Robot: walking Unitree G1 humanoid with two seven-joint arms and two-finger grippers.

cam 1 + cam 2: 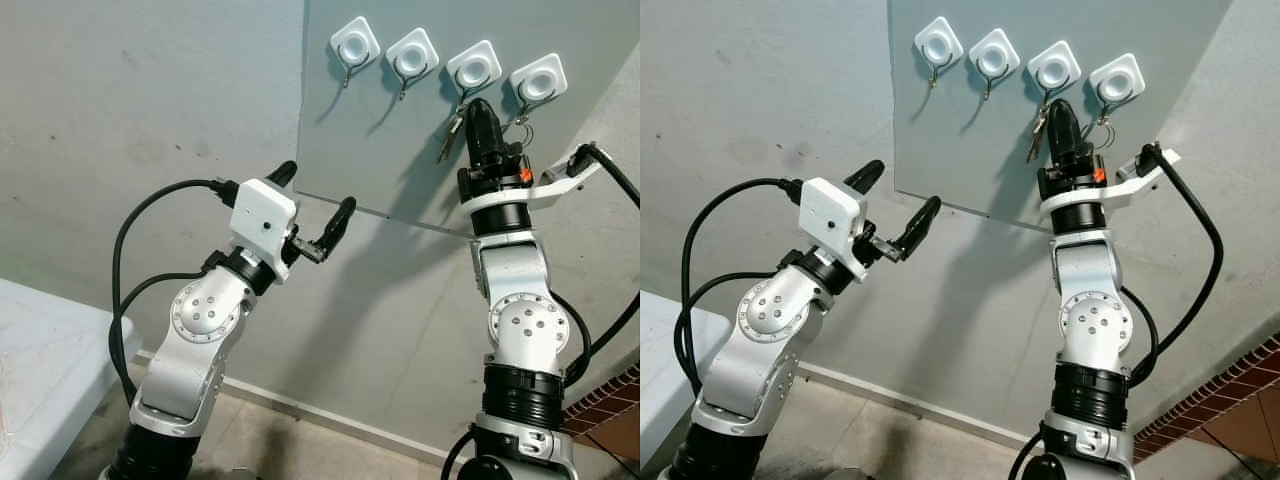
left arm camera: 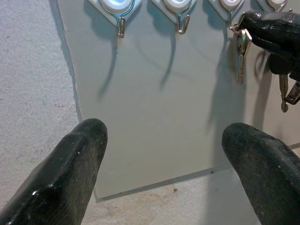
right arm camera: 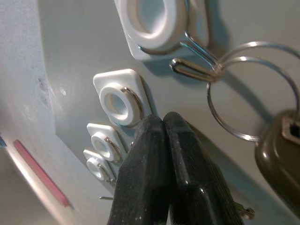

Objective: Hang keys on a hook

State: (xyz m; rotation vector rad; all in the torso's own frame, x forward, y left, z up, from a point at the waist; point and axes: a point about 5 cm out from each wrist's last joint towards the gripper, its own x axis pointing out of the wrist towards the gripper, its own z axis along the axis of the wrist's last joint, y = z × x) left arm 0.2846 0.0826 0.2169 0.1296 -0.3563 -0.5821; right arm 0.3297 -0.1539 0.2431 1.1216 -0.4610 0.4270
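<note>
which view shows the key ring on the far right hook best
The right wrist view: the key ring is large and sharp, looped on its hook beside the shut right gripper. Both eye views show it tiny; the left wrist view shows just hanging keys.

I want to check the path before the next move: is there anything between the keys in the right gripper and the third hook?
Nothing visible. The right gripper, shut on the silver keys, is directly below the third white wall hook; a separate key ring hangs on the fourth hook, beside it.

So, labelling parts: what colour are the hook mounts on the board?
White square hook mounts, clearest in the left eye view.
</note>
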